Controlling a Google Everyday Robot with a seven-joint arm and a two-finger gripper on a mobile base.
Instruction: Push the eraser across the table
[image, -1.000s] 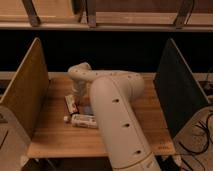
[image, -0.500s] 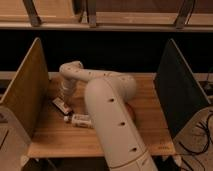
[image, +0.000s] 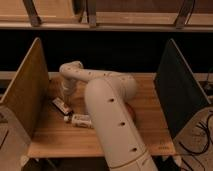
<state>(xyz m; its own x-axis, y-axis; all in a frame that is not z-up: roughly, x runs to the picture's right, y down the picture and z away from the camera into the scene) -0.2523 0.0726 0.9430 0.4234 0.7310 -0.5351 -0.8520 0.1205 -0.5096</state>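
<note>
One gripper (image: 63, 96) hangs at the left of the table (image: 150, 107), right above the eraser (image: 61, 105), which lies near the left panel (image: 25, 92) beside a white pack (image: 81, 120); the push has stopped, and the gripper is starting to open

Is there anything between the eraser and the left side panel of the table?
No. In the camera view only bare table lies between the eraser and the left panel. The gripper hangs just above the eraser.
</note>
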